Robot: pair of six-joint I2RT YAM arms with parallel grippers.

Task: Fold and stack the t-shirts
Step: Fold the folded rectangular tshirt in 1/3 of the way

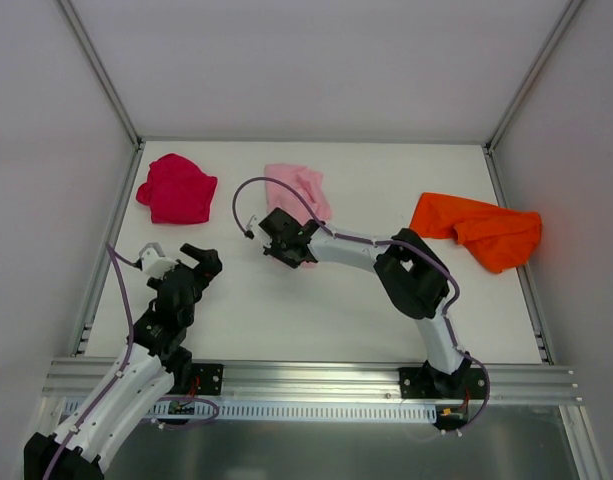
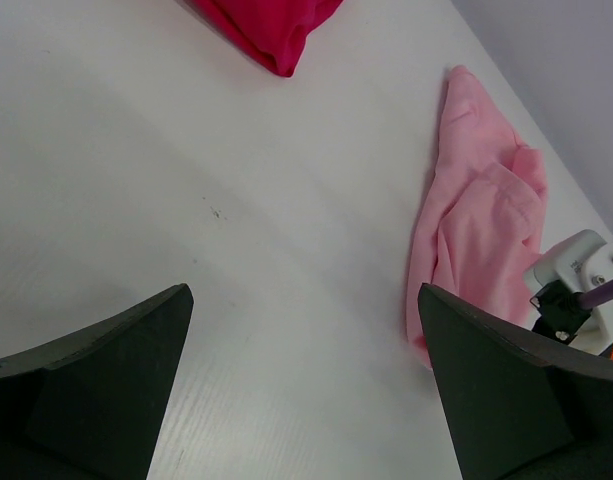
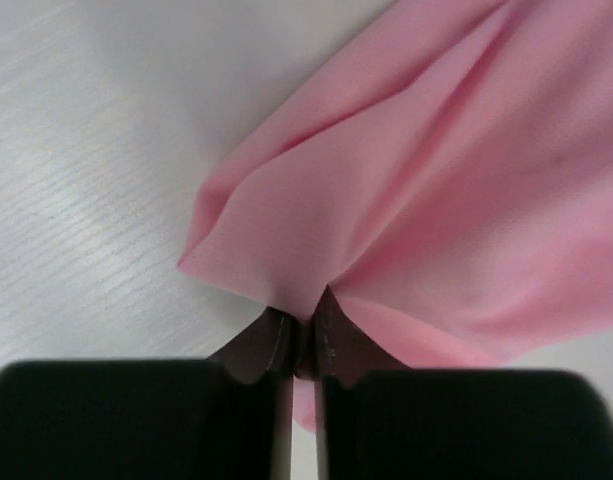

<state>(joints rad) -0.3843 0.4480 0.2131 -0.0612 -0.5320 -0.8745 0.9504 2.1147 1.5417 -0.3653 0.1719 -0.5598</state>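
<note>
My right claw (image 3: 304,338) pinches a fold at the edge of the pink shirt (image 3: 436,180), which lies crumpled mid-table toward the back. All three shirts look unfolded, so I judge this is the first pick. Next I should lift and drag it nearer over the table (image 1: 286,320) to spread it. My left claw (image 1: 181,260), spread wide and holding nothing, could take another corner. The red shirt (image 1: 176,188) lies back-left and the orange shirt (image 1: 481,230) right, well apart. No bin or box shows.

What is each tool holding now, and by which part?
The right tool pinches the light pink t-shirt at a fold of its edge. The left tool is open and holds nothing.
</note>
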